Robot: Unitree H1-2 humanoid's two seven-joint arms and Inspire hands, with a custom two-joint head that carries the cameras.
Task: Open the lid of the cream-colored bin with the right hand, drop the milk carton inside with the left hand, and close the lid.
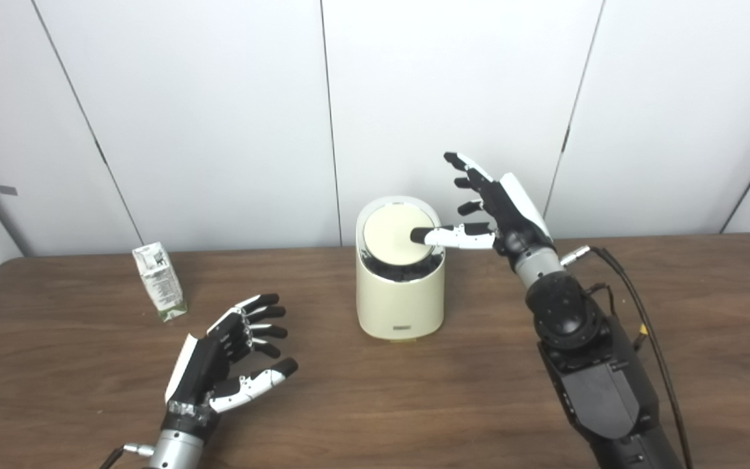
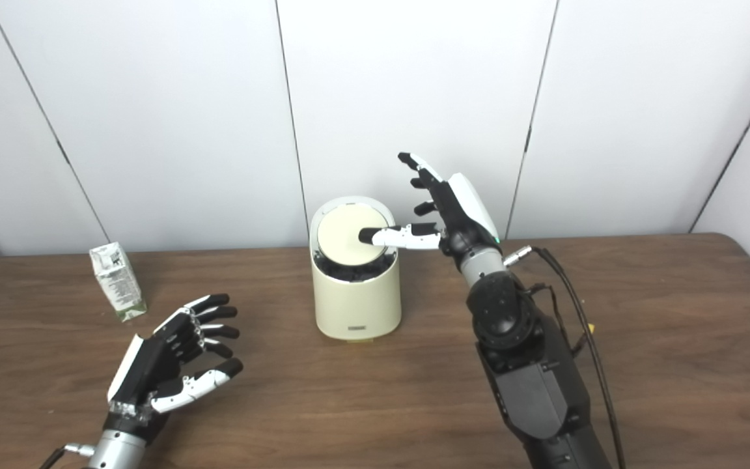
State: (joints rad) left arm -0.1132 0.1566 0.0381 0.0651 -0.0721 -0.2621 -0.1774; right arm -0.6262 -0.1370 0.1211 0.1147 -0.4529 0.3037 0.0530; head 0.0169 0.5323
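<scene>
The cream-colored bin point(image 1: 401, 299) stands at the middle of the wooden table. Its round lid point(image 1: 393, 234) is shut, with a dark shiny rim showing along its front edge. My right hand point(image 1: 495, 212) is open just right of the bin's top, its thumb lying across the lid's right side and its fingers spread upward. The milk carton point(image 1: 160, 281), white with green print, stands upright at the left, near the wall. My left hand point(image 1: 228, 355) hovers open over the table, in front and to the right of the carton and apart from it.
The brown wooden table point(image 1: 375, 404) runs the full width of the picture, backed by a white panelled wall point(image 1: 219, 117). Black cables point(image 1: 635, 306) trail along my right forearm.
</scene>
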